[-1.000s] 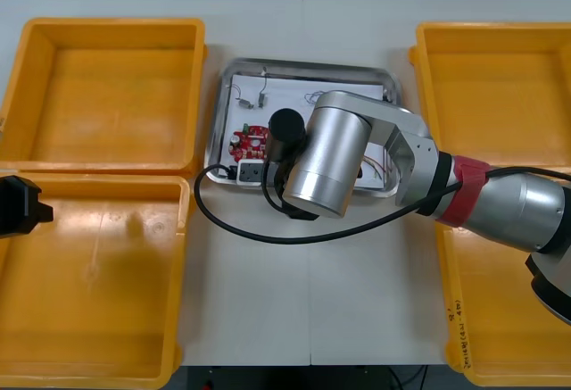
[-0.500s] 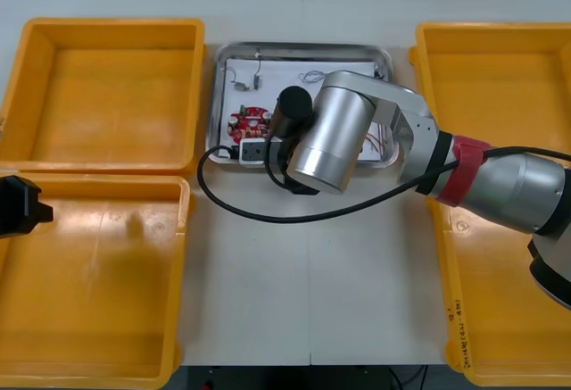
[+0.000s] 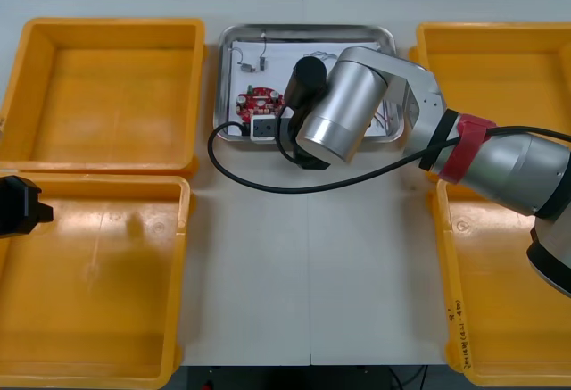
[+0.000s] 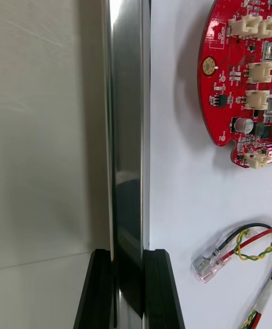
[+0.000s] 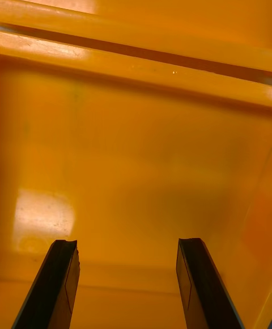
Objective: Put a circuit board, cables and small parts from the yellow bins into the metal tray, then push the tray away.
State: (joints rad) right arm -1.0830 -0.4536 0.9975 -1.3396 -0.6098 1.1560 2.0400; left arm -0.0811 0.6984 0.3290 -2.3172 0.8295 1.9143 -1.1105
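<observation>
One board: red circuit board (image 4: 241, 68) lying in metal tray (image 4: 127, 136)
Right jaws: clamped on the tray's rim
Left jaws: spread apart, over yellow bin (image 5: 136, 136)

The metal tray (image 4: 127, 136) has a polished rim, mirror-bright and smooth, while its inside is a flat matt white. The yellow bins (image 3: 107, 95) are glossy plastic that throws soft highlights. The table (image 3: 303, 274) is pale, smooth and matt. The right arm (image 3: 335, 118) has a satin silver metal shell. The round red circuit board (image 4: 232, 79) looks lacquered.
</observation>
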